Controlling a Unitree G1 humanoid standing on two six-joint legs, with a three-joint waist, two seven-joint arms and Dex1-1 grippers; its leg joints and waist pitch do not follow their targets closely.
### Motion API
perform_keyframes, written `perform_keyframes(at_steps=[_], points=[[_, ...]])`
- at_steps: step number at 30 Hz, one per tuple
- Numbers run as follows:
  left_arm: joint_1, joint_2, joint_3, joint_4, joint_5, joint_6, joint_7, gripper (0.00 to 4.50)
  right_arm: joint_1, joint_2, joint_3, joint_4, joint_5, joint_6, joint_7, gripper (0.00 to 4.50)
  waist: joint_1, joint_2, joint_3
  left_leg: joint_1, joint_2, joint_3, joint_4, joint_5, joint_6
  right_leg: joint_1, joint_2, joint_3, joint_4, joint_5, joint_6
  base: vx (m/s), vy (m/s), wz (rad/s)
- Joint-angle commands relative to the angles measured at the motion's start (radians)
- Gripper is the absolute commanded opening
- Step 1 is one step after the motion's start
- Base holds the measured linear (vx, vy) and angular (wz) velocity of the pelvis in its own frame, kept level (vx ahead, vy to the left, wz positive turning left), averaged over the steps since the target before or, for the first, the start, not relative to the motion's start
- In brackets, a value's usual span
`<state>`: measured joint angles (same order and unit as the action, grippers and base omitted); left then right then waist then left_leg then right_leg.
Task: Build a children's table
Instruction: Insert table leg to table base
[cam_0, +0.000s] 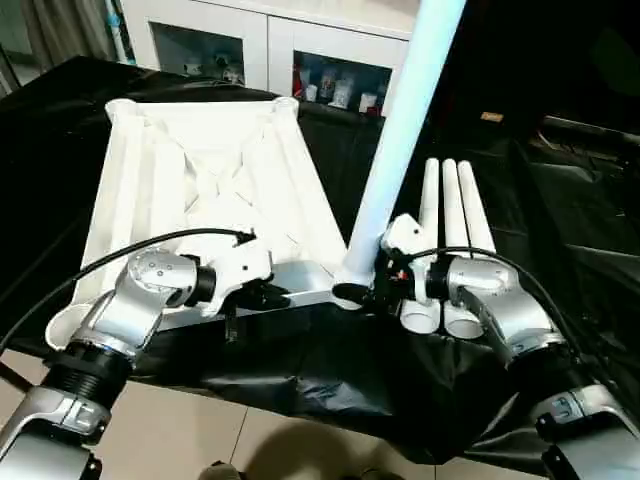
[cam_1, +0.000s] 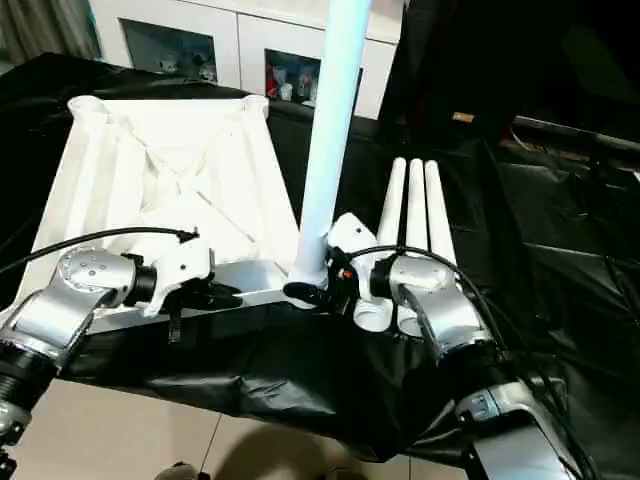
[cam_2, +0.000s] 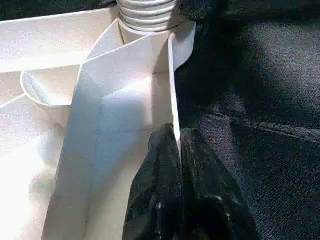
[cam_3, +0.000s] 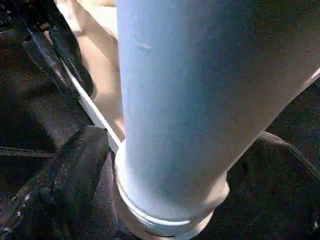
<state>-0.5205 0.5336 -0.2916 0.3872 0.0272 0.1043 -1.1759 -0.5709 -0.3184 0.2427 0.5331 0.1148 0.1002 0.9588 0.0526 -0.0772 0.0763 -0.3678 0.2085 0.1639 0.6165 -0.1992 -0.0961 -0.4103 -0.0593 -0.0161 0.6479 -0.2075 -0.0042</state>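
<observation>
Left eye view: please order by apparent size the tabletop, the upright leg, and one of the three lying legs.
1. Tabletop, clearly largest.
2. Upright leg; it looks bigger than a lying one, but it rises toward the camera, so that is unsure.
3. Lying leg.

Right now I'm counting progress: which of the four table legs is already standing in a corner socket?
The upright leg at the tabletop's near right corner; the other three legs lie side by side on the black cloth.

No legible text, labels, brand marks, numbers or signs are present. A small orange tag (cam_0: 491, 117) sits on the dark surface behind the counter, but any marking on it is too small to read. Items in the cabinet (cam_0: 330, 85) may carry labels; none can be read.
</observation>
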Motion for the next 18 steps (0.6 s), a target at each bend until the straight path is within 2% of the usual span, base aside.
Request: perform_keyframes(at_steps=[1, 3, 11, 13, 14, 15, 16, 18], points=[[-0.009, -0.005, -0.021, -0.006, 0.012, -0.016, 0.000, 0.00, -0.014, -0.001, -0.009, 0.008, 0.004, -0.013, 0.007, 4.14, -0.005, 0.008, -0.051, 0.012, 0.013, 0.010, -0.080, -0.127, 0.034, 0.046, -0.054, 0.031, -0.073, -0.089, -0.230, 0.000, 0.000, 0.00], [-0.008, -0.005, -0.021, -0.005, 0.012, -0.017, 0.000, 0.00, -0.016, 0.006, -0.012, 0.023, 0.001, -0.027, 0.009, 4.14, -0.005, 0.008, -0.051, 0.012, 0.013, 0.010, -0.080, -0.125, 0.036, 0.046, -0.054, 0.031, -0.072, -0.085, -0.232, 0.000, 0.000, 0.00], [-0.009, -0.005, -0.024, 0.005, 0.016, -0.028, -0.003, 0.00, -0.020, 0.017, -0.016, 0.060, -0.008, -0.052, 0.000, 3.32, -0.007, 0.010, -0.050, 0.012, 0.014, 0.009, -0.083, -0.153, 0.026, 0.043, -0.054, 0.032, -0.077, -0.122, -0.228, 0.000, 0.000, 0.00], [-0.009, -0.005, -0.026, 0.009, 0.018, -0.031, -0.002, 0.00, -0.020, 0.020, -0.016, 0.066, -0.009, -0.055, 0.000, 3.27, -0.006, 0.009, -0.049, 0.012, 0.014, 0.009, -0.084, -0.160, 0.024, 0.043, -0.055, 0.032, -0.079, -0.135, -0.225, 0.000, 0.000, 0.00], [-0.008, -0.004, -0.026, 0.009, 0.019, -0.031, -0.003, 0.00, -0.020, 0.020, -0.015, 0.069, -0.011, -0.057, -0.001, 3.04, -0.006, 0.009, -0.049, 0.011, 0.014, 0.009, -0.085, -0.160, 0.024, 0.043, -0.055, 0.032, -0.079, -0.137, -0.224, 0.000, 0.000, 0.00], [-0.007, -0.003, -0.027, 0.009, 0.020, -0.031, -0.003, 0.00, -0.020, 0.022, -0.013, 0.076, -0.016, -0.063, -0.002, 3.04, -0.007, 0.010, -0.049, 0.012, 0.015, 0.009, -0.085, -0.163, 0.023, 0.042, -0.055, 0.032, -0.080, -0.140, -0.222, 0.000, 0.000, 0.00], [-0.005, -0.002, -0.028, 0.008, 0.021, -0.031, -0.003, 0.00, -0.021, 0.024, -0.013, 0.081, -0.019, -0.067, -0.004, 2.86, -0.007, 0.010, -0.048, 0.011, 0.015, 0.009, -0.086, -0.168, 0.021, 0.041, -0.055, 0.032, -0.081, -0.147, -0.220, 0.000, 0.000, 0.00], [-0.002, 0.000, -0.028, 0.007, 0.022, -0.030, -0.002, 0.00, -0.022, 0.029, -0.012, 0.092, -0.026, -0.070, -0.014, 2.81, -0.008, 0.009, -0.046, 0.012, 0.015, 0.009, -0.088, -0.177, 0.019, 0.040, -0.055, 0.033, -0.083, -0.164, -0.215, 0.000, 0.000, 0.00]])
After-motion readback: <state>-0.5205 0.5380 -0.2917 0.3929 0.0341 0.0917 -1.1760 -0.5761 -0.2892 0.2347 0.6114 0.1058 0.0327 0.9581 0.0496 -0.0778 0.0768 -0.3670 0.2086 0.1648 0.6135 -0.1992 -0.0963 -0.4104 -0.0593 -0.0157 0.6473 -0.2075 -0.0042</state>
